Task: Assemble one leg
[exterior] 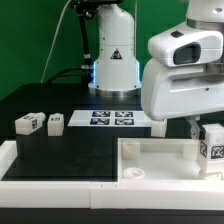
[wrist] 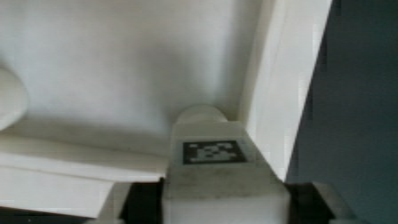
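Observation:
My gripper (exterior: pixel 207 132) is shut on a white leg (exterior: pixel 214 148) with a black-and-white tag, holding it upright over the corner of the white tabletop (exterior: pixel 150 158) on the exterior view's right. In the wrist view the leg (wrist: pixel 215 150) sits between both dark fingers (wrist: pixel 139 203), its far end at the tabletop's inner floor beside the raised rim (wrist: pixel 276 70). I cannot tell whether the leg touches the tabletop. Two more legs (exterior: pixel 28 123) (exterior: pixel 55 122) lie loose on the black table at the exterior view's left.
The marker board (exterior: pixel 112 119) lies flat in front of the arm's base (exterior: pixel 113 70). A white raised border (exterior: pixel 40 165) runs along the table's near edge. A curved white part (wrist: pixel 11 100) shows at the side of the wrist view.

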Available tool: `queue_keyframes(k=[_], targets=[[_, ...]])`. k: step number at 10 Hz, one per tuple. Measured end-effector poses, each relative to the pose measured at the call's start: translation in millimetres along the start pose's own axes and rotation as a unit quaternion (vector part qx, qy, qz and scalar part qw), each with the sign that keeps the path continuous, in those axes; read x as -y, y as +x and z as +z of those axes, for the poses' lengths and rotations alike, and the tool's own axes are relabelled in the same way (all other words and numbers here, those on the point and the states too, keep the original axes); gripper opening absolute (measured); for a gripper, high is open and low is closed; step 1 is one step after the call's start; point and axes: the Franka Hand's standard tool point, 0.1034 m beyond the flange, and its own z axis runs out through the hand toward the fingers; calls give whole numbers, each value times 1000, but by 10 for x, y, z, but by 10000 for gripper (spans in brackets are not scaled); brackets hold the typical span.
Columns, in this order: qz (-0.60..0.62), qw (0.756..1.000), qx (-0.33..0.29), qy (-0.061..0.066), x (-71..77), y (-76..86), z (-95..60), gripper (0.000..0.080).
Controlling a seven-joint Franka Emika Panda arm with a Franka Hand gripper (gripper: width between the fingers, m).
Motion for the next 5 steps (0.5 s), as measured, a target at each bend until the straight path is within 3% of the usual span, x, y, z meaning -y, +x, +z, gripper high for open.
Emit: queue_keyframes(k=[1,2,3,5], targets=[[15,1000,-1,2,-9,-1,5,294],[99,995,-8,13,-23,10,14,294],[203,979,-21,19,-13,18,16,294],[330,943,-37,18,5,28,22,294]])
